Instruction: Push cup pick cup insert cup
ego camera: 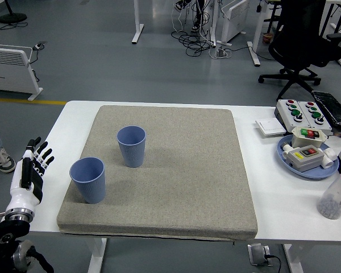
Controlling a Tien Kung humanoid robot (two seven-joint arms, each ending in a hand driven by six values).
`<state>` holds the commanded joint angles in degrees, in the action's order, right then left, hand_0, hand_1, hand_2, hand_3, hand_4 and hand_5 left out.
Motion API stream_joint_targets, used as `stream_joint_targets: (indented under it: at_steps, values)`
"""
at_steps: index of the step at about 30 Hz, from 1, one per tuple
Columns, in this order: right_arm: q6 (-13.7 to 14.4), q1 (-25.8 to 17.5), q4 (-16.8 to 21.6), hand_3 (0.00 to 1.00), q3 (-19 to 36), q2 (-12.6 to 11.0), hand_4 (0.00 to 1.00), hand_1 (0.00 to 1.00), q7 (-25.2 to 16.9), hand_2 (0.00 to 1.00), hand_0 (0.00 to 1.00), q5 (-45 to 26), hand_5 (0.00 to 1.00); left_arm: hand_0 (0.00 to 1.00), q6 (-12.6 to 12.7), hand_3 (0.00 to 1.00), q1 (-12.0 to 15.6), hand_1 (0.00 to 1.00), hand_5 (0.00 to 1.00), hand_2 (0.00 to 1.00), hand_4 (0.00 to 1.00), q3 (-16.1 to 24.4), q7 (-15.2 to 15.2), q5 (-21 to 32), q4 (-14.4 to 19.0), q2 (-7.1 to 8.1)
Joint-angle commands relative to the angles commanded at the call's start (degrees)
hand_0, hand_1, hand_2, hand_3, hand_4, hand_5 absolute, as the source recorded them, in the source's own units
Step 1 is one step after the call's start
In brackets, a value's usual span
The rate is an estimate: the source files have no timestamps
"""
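Observation:
Two blue ribbed cups stand upright on a grey mat (176, 176). One cup (131, 146) is near the mat's middle left. The other cup (88, 180) stands closer to the mat's near left corner. My left hand (33, 168) hovers at the table's left edge, left of the nearer cup and apart from it, fingers straight and spread, holding nothing. My right hand is out of view.
On the white table's right side lie a button box (300, 111), a blue plate (288, 159) carrying switch boxes, a white card (270, 126) and a clear bottle (337, 194) with a red cap. Beyond the table stand an office chair and a heater.

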<state>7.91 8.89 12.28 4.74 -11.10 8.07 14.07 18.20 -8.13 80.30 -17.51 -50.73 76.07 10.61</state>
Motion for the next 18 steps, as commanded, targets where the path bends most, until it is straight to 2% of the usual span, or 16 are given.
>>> stream_joint_targets:
  at_steps: [5, 6, 8, 11, 12, 15, 18]
  values:
    - [0.0, -0.1, 0.0, 0.603, 0.1, 0.0, 0.17, 0.67, 0.0, 0.707, 0.731, 0.1, 0.385, 0.612, 4.5, 0.667, 2.3, 0.682, 0.998, 0.658, 0.626, 0.1, -5.6, -3.2, 2.6, 1.22]
    - [0.0, -0.1, 0.0, 0.602, 0.0, 0.0, 0.17, 0.67, 0.0, 0.707, 0.731, 0.0, 0.385, 0.37, 5.5, 0.54, 3.1, 0.522, 0.998, 0.519, 0.618, 0.2, -7.3, -3.5, 3.3, 1.47]
    - [0.1, -0.1, 0.0, 0.602, 0.0, -0.1, 0.17, 0.67, -0.1, 0.707, 0.731, -0.1, 0.385, 0.37, 6.6, 0.54, 4.7, 0.522, 0.998, 0.519, 0.618, 0.2, -10.6, -3.3, 4.6, 2.01]
    - [0.1, -0.1, 0.0, 0.602, 0.1, -0.1, 0.17, 0.67, 0.0, 0.707, 0.731, 0.2, 0.385, 0.37, 6.7, 0.54, 7.6, 0.522, 0.998, 0.519, 0.618, -0.5, -14.9, -3.2, 6.4, 3.3]
    - [0.1, -0.1, 0.0, 0.602, 0.1, -0.1, 0.171, 0.67, 0.0, 0.707, 0.731, 0.3, 0.385, 0.29, 6.7, 0.462, 8.0, 0.477, 0.998, 0.475, 0.614, -0.6, -15.6, -3.2, 6.6, 3.47]
    - [0.1, -0.2, 0.0, 0.602, 0.1, -0.2, 0.171, 0.67, 0.0, 0.707, 0.731, 0.2, 0.385, 0.29, 5.1, 0.462, 10.8, 0.477, 0.998, 0.475, 0.614, -2.4, -19.0, -5.8, 7.6, 4.89]
    - [0.1, -0.2, 0.0, 0.602, 0.1, -0.2, 0.17, 0.67, 0.0, 0.707, 0.731, 0.2, 0.385, 0.293, 3.0, 0.434, 12.4, 0.463, 0.998, 0.454, 0.613, -4.2, -19.5, -10.1, 7.2, 5.74]
